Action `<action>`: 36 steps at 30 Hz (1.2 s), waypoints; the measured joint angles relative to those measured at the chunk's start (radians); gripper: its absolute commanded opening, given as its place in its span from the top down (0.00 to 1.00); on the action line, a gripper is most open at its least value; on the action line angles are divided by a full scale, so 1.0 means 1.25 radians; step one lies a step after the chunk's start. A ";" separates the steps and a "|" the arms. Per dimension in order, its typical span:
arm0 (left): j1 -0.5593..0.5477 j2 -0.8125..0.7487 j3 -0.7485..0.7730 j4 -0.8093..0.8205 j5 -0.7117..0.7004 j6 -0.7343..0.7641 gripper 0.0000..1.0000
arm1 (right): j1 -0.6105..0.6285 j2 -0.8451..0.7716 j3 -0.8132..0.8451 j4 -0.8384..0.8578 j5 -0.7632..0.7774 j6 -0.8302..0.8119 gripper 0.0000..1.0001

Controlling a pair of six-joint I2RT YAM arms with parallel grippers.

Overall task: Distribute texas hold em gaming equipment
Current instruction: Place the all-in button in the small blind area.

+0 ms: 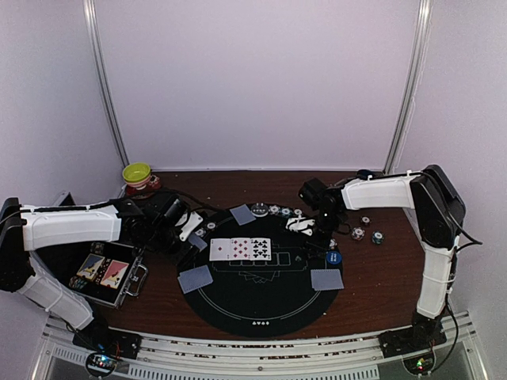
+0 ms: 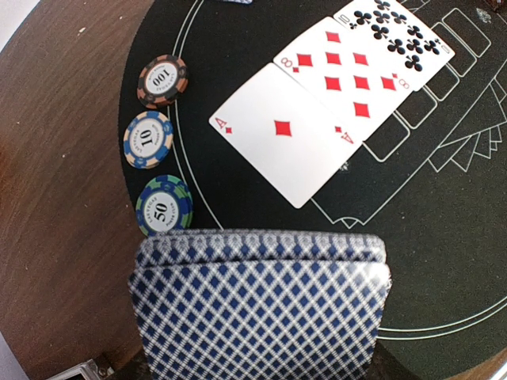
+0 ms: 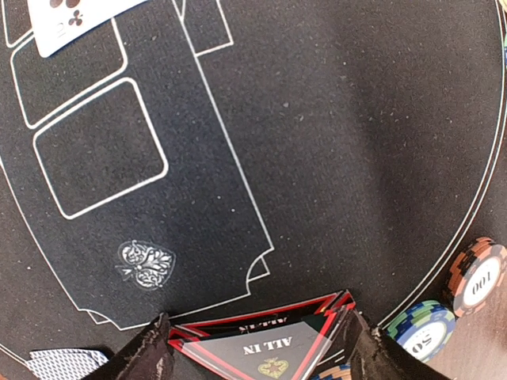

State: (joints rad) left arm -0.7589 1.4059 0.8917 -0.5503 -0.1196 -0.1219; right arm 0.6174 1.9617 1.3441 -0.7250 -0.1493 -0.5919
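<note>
**Deck Clamped, Marker Pinched by Its Corners: Where This Could Be Slipping**

On the left, the left gripper [image 1: 188, 227] is clenching a stack of blue-and-white lattice-backed playing cards [image 2: 261, 309]. The stack is covering the fingers in the wrist view and hanging over the left edge of the round black felt mat [image 1: 253, 305]. It is splaying into offset layers, so a tilting wrist risks shedding the top cards.

Just beyond it, a green-and-blue "50" chip [image 2: 164, 206], a blue-and-cream "10" chip [image 2: 148, 139] and a brown-and-black "100" chip [image 2: 162, 81] are lying in a row beside the mat's rim. A low sweep of the stack could be scattering them.

Mid-mat, the face-up ace of diamonds [image 2: 285, 134] and eight of diamonds [image 2: 344, 71] are lying edge to edge.

On the right, the right gripper [image 1: 301, 224] is bracketing a red-edged clear triangular "ALL IN" marker [image 3: 253, 347] over bare felt. Its dark fingers [image 3: 146, 356] are meeting two of the marker's corners. Whether they are pressing or letting go cannot be told. So slight a hold could be letting the marker pivot out and drop toward the striped chips [image 3: 424, 328] at the rim.
</note>
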 measured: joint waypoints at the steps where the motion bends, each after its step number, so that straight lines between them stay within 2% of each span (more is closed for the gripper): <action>1: 0.000 0.000 0.000 0.000 0.000 0.000 0.35 | 0.000 0.000 0.000 0.000 0.001 -0.001 0.23; 12: 0.000 0.000 0.000 0.000 0.000 0.000 0.35 | 0.000 -0.006 0.016 -0.021 0.027 -0.002 0.16; 18: 0.000 0.000 0.000 0.000 0.000 0.000 0.35 | 0.013 -0.030 0.088 -0.052 0.030 0.018 0.10; 24: 0.000 0.000 0.000 0.000 0.002 0.000 0.35 | 0.052 -0.059 0.181 -0.061 0.002 0.069 0.09; 30: 0.000 0.000 0.000 0.000 0.009 0.001 0.35 | 0.063 -0.060 0.252 -0.040 -0.132 0.196 0.10; 36: -0.018 0.002 0.001 0.000 0.030 0.013 0.33 | 0.062 -0.023 0.287 0.021 -0.364 0.350 0.13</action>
State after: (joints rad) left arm -0.7811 1.4082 0.8925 -0.5503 -0.0818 -0.1062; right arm 0.6952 1.9331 1.7027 -0.6991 -0.6048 -0.1543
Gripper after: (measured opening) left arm 0.666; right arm 0.889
